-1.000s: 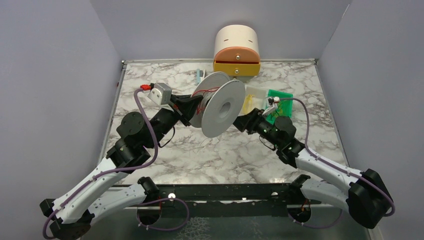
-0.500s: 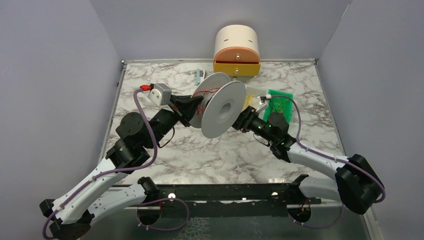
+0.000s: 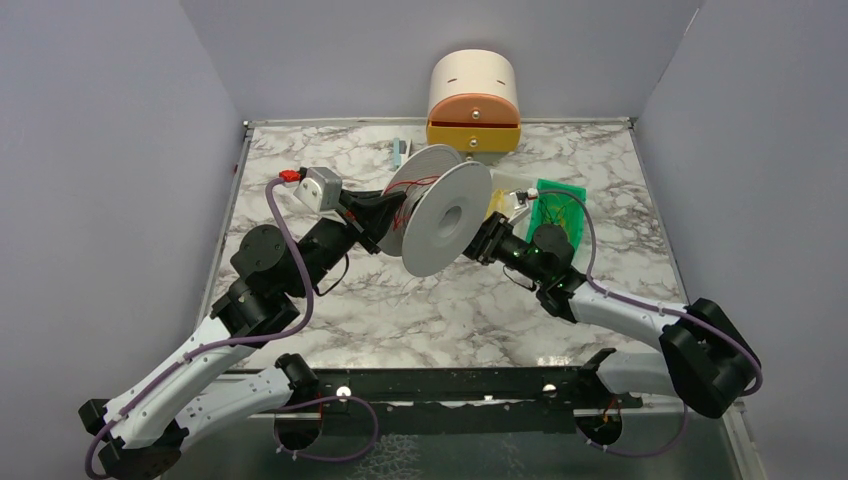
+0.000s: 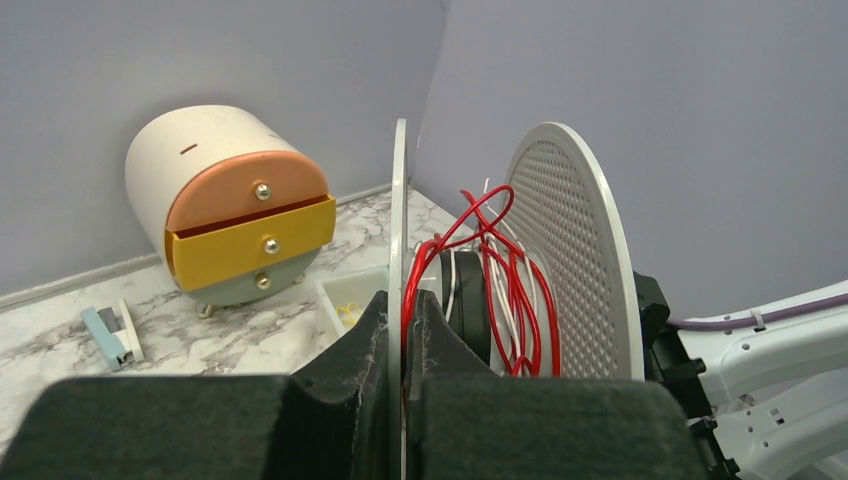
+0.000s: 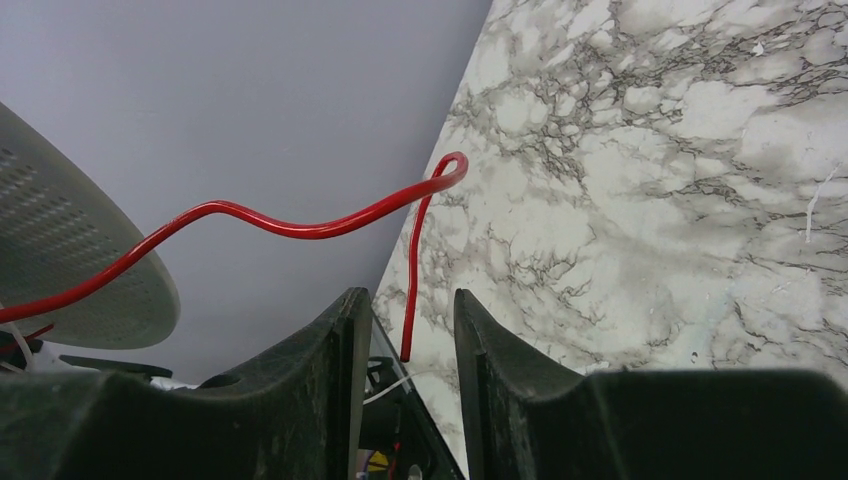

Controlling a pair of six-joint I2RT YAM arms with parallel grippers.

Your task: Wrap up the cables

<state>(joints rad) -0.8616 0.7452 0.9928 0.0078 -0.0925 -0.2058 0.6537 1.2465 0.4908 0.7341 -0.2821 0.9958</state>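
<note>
Now we see our left tool [image 4: 403, 335] clenched on the spool [image 4: 575, 250] rim; beside that spool, our right tool [image 5: 412, 325] gapes around a red cable [image 5: 300, 228] end.

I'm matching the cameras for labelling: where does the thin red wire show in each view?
Top external: the thin red wire loops just behind the white perforated plastic spool disc, upper centre.
Left wrist: the wire hangs right of centre.
Right wrist: the wire curves from the left edge into the open right gripper.
Shared landmark: that disc.
</note>
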